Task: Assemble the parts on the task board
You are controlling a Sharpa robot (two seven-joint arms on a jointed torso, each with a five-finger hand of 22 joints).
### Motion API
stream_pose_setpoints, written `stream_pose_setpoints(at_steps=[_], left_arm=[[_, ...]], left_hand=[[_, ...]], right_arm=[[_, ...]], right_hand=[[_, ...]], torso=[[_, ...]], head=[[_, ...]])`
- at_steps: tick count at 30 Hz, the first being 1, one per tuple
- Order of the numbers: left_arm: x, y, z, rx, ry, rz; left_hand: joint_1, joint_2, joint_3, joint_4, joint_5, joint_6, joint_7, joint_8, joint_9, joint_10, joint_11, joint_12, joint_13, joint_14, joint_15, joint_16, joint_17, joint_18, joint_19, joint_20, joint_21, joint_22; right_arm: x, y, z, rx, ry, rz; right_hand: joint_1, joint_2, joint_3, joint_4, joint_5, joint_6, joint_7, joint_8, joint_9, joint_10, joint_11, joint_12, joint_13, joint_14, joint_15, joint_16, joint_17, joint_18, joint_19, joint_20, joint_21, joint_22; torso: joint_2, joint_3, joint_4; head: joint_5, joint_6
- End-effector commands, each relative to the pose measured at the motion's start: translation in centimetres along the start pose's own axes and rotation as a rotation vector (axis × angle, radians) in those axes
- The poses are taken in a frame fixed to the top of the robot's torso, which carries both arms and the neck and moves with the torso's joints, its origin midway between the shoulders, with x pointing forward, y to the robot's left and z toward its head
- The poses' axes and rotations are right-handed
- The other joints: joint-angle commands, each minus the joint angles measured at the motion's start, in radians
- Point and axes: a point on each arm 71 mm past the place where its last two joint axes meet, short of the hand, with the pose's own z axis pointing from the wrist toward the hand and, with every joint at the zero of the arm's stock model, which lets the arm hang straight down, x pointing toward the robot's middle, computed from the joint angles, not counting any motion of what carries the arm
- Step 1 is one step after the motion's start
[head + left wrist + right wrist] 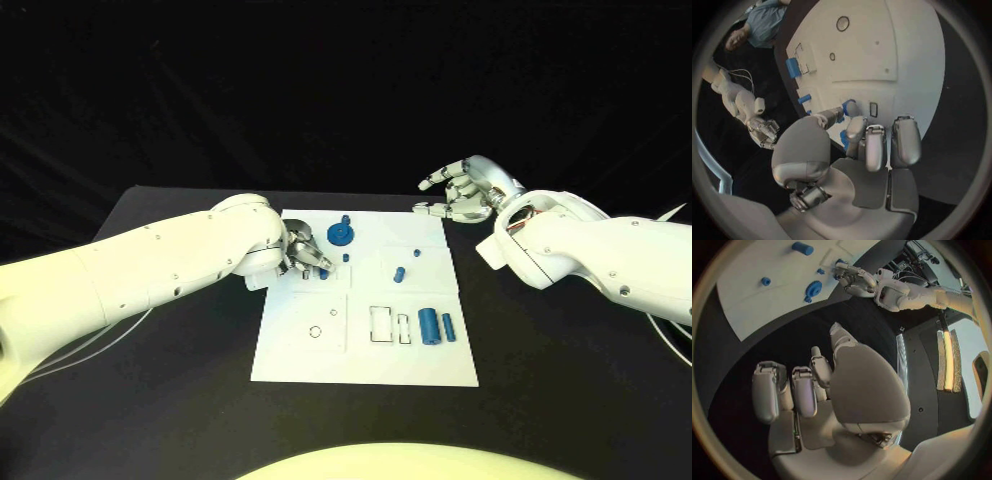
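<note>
A robot's 2 hands at a white task board (303, 355) on a black table (173, 210).
The left hand (303, 255) rests over the board's left edge, fingertips pinching a small blue part (844, 136). The right hand (464, 190) hovers off the board's far right corner, fingers loosely curled, holding nothing. On the board: a blue gear (340, 235), several small pegs (398, 272), and 2 blue cylinders (430, 324) lying beside rectangular slots.
</note>
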Motion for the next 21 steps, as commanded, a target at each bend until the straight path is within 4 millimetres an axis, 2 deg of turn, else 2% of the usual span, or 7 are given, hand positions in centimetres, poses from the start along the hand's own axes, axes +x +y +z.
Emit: stream_pose_setpoints(at_steps=[1,7,12,14,17,21], left_arm=[[0.0,0.1,-0.1,0.001,-0.004,0.000],[-0.1,0.5,-0.4,0.001,-0.011,-0.003],[-0.6,0.7,-0.9,0.010,-0.025,-0.015],[-0.9,0.7,-1.2,0.016,-0.032,-0.022],[-1.5,0.7,-1.7,0.026,-0.047,-0.035],[-2.8,0.9,-2.4,0.038,-0.077,-0.062]], left_hand=[[-0.005,-0.019,-0.049,0.025,0.001,0.015,-0.004,-0.019,0.023,0.028,-0.009,0.010,0.020,0.113,-0.007,0.018,0.278,-0.019,0.019,-0.007,0.012,0.024],[0.004,-0.041,-0.106,0.058,-0.001,0.017,-0.004,-0.025,0.030,0.028,-0.009,0.009,0.023,0.113,-0.007,0.018,0.278,-0.019,0.019,-0.007,0.010,0.023],[0.024,-0.059,-0.162,0.099,-0.033,0.011,-0.001,-0.030,0.041,0.019,-0.007,-0.001,0.011,0.113,-0.006,0.018,0.278,-0.018,0.016,-0.007,0.007,0.018],[0.027,-0.061,-0.178,0.116,-0.052,0.005,0.001,-0.033,0.044,0.013,-0.006,-0.006,0.004,0.113,-0.006,0.018,0.278,-0.017,0.013,-0.006,0.005,0.014],[0.034,-0.062,-0.194,0.132,-0.065,-0.003,0.003,-0.036,0.048,0.003,-0.003,-0.016,-0.009,0.112,-0.004,0.017,0.277,-0.014,0.006,-0.005,0.000,0.003],[0.057,-0.057,-0.220,0.137,-0.068,-0.042,0.018,-0.060,0.048,-0.034,0.010,-0.052,-0.057,0.105,0.005,0.005,0.254,-0.007,-0.020,0.002,-0.020,-0.035]], right_arm=[[0.0,0.0,0.0,-0.003,0.001,-0.001],[0.0,0.0,0.0,-0.002,-0.002,-0.001],[-0.1,-0.2,0.0,0.000,-0.006,-0.002],[-0.2,-0.2,0.0,0.001,-0.007,-0.002],[-0.2,-0.3,0.0,0.002,-0.009,-0.003],[-0.3,-0.4,0.0,0.004,-0.012,-0.004]], right_hand=[[-0.019,0.020,0.022,0.010,0.008,-0.004,0.001,0.025,0.006,-0.021,0.000,-0.012,-0.005,0.077,-0.012,-0.015,0.159,0.001,0.032,-0.009,-0.011,0.181],[-0.021,0.020,0.022,0.011,0.008,-0.005,0.001,0.026,0.006,-0.021,0.000,-0.012,-0.005,0.077,-0.011,-0.016,0.158,0.002,0.032,-0.009,-0.012,0.180],[-0.023,0.019,0.021,0.011,0.008,-0.005,0.001,0.026,0.006,-0.021,0.000,-0.013,-0.005,0.077,-0.011,-0.017,0.156,0.002,0.031,-0.009,-0.015,0.179],[-0.025,0.019,0.021,0.012,0.008,-0.006,0.001,0.026,0.006,-0.022,0.000,-0.014,-0.006,0.076,-0.011,-0.019,0.153,0.002,0.030,-0.009,-0.016,0.178],[-0.025,0.019,0.021,0.012,0.008,-0.006,0.001,0.026,0.006,-0.022,0.000,-0.014,-0.006,0.076,-0.011,-0.019,0.153,0.002,0.030,-0.009,-0.016,0.178],[-0.025,0.019,0.021,0.012,0.008,-0.006,0.001,0.026,0.006,-0.022,0.000,-0.014,-0.006,0.076,-0.011,-0.019,0.153,0.002,0.030,-0.009,-0.016,0.178]], torso=[[0.000,-0.0002,-0.0002],[0.000,0.0000,0.0003],[-0.002,0.0002,0.0016],[-0.002,0.0003,0.0017],[-0.002,0.0004,0.0011],[-0.001,0.0008,0.0007]], head=[[0.000,0.001],[0.000,0.003],[0.001,0.005],[0.001,0.007],[0.003,0.012],[0.006,0.018]])
